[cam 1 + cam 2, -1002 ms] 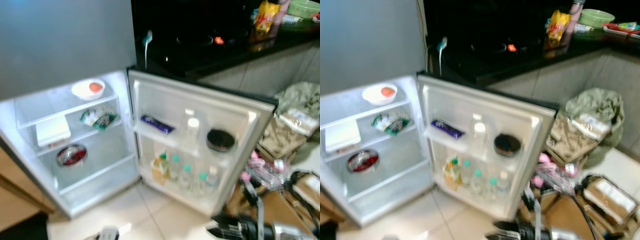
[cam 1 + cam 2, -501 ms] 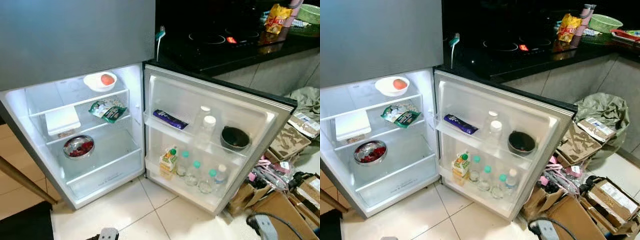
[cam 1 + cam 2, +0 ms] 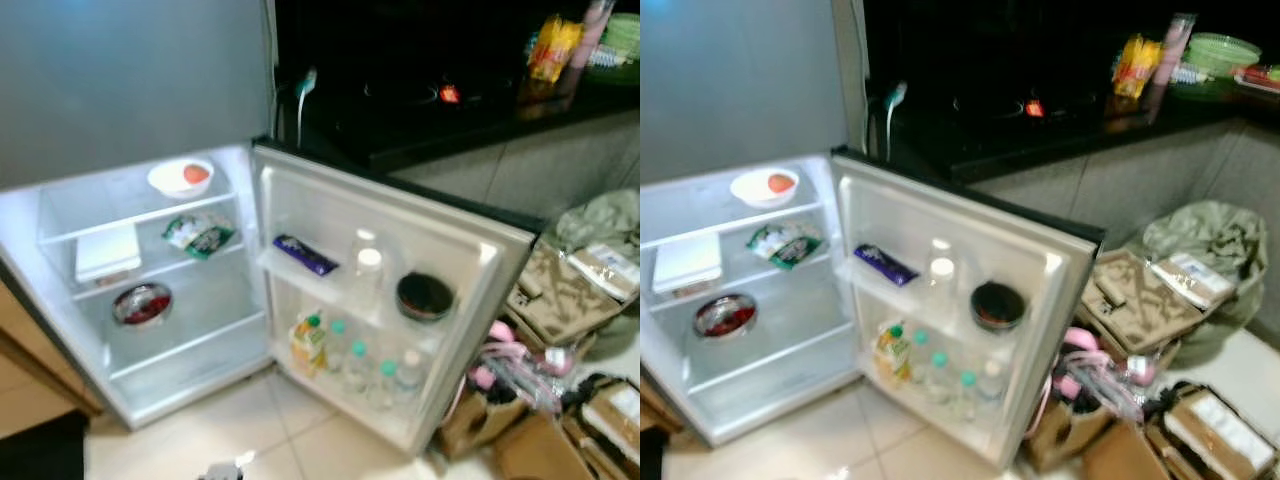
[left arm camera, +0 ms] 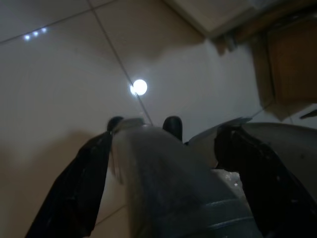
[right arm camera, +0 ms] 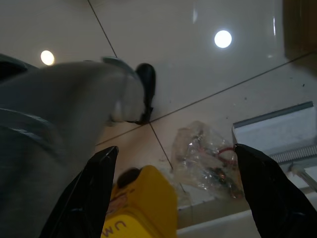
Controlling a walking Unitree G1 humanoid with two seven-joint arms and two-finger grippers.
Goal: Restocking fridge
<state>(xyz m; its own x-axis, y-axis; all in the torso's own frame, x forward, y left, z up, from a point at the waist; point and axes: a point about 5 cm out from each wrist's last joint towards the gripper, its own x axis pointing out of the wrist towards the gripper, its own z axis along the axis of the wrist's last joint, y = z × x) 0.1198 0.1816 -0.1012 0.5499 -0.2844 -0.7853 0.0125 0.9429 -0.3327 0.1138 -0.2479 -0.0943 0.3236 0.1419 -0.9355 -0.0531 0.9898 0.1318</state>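
Observation:
The fridge [image 3: 150, 90] stands with its lower door [image 3: 485, 250] swung wide to the right. Inside are a white bowl holding something orange [image 3: 181, 177], a white box [image 3: 107, 253], a green packet [image 3: 198, 235] and a metal bowl of red food [image 3: 141, 304]. The door racks carry a purple bar [image 3: 305, 255], a clear bottle [image 3: 368, 275], a dark bowl [image 3: 424, 296], a juice carton [image 3: 307, 342] and small green-capped bottles [image 3: 372, 368]. My left gripper [image 4: 166, 136] hangs open over the floor tiles. My right gripper [image 5: 176, 151] is open too, above a yellow container [image 5: 141, 203].
A black counter with a hob [image 3: 420, 100] runs behind the door, with a yellow bag [image 3: 553, 48] and a green basket [image 3: 1210, 50] on it. Cardboard boxes and bags [image 3: 565, 290] crowd the floor at the right. A clear plastic bag [image 5: 205, 158] lies near my feet.
The head camera has swung and the picture is blurred again. The fridge contents stand as before. The arm piece seen low right a second ago is out of frame.

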